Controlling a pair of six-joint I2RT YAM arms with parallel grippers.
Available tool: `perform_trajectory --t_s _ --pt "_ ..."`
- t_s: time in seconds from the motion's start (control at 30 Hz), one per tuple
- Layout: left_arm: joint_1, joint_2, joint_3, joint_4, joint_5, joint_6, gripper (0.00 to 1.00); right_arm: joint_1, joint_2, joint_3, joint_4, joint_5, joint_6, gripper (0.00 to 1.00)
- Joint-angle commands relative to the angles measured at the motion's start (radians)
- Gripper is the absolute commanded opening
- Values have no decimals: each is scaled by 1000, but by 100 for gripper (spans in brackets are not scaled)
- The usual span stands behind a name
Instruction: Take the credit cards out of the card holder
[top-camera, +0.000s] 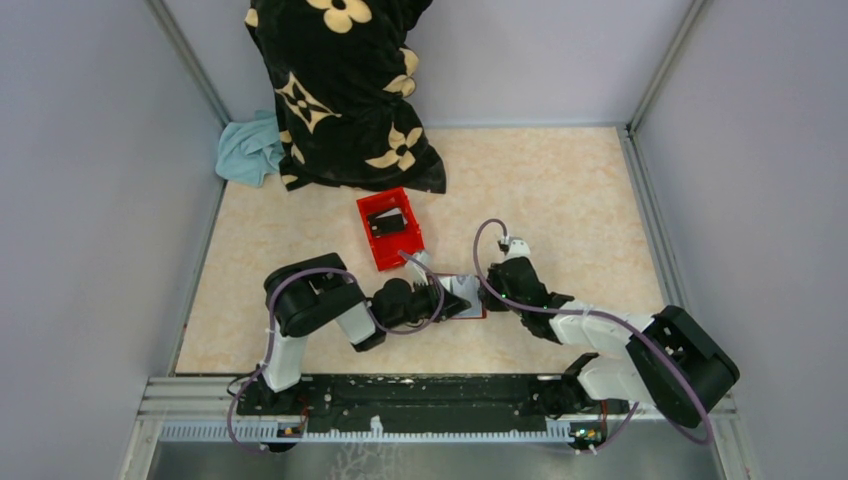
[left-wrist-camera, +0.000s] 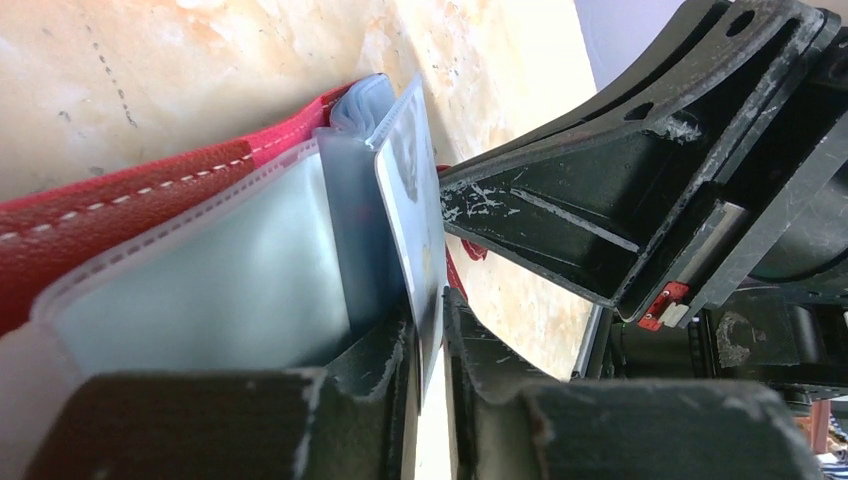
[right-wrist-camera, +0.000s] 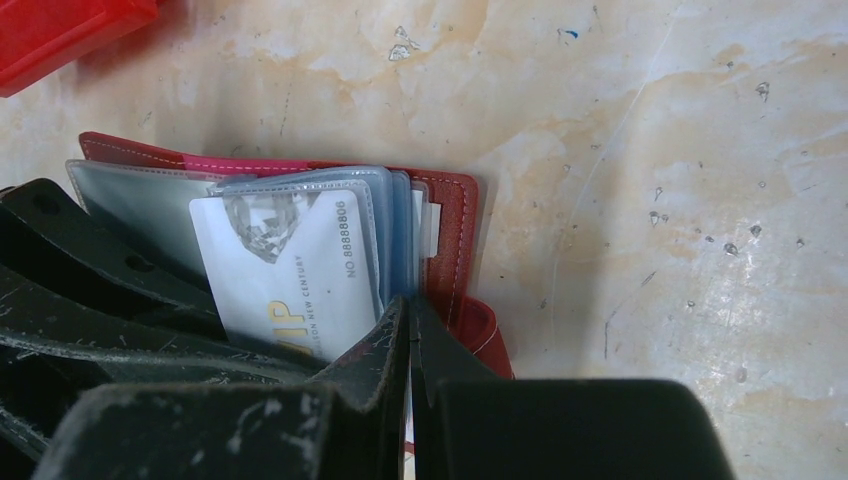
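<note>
The dark red card holder (top-camera: 472, 303) lies open on the table between my two grippers, its clear plastic sleeves (right-wrist-camera: 300, 185) fanned out. My left gripper (top-camera: 447, 297) is slightly open around the edge of a pale credit card (left-wrist-camera: 408, 195), which stands partly out of a sleeve (left-wrist-camera: 230, 265) beside the red cover (left-wrist-camera: 120, 215). The same card, printed VIP (right-wrist-camera: 290, 265), shows in the right wrist view. My right gripper (right-wrist-camera: 410, 315) is shut on the card holder's sleeves near its red edge (right-wrist-camera: 462, 235) and holds them down. It also shows in the top view (top-camera: 488, 290).
A bright red plastic open box (top-camera: 390, 228) with a dark item inside stands just behind the card holder; its corner shows in the right wrist view (right-wrist-camera: 60, 30). A black flowered cloth bag (top-camera: 345, 90) and a teal cloth (top-camera: 250, 150) lie at the back left. Walls enclose the table.
</note>
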Motion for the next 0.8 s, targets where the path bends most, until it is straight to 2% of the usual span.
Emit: perform_trajectory --t_s 0.0,0.1,0.2,0.4,0.77 --pt "3 15 27 -8 21 2 25 -28 -1 8 9 -22 -17 0" --pt "3 30 45 -13 25 7 35 -38 -5 17 -9 -22 -33 0" --pt "2 29 52 -25 18 16 40 -51 -8 10 -8 -29 -31 0" --pt "1 -11 60 -133 -22 81 41 -60 2 -8 14 -35 -23 0" --pt "1 -6 116 -197 -21 140 37 -62 35 -10 50 -50 -22 0"
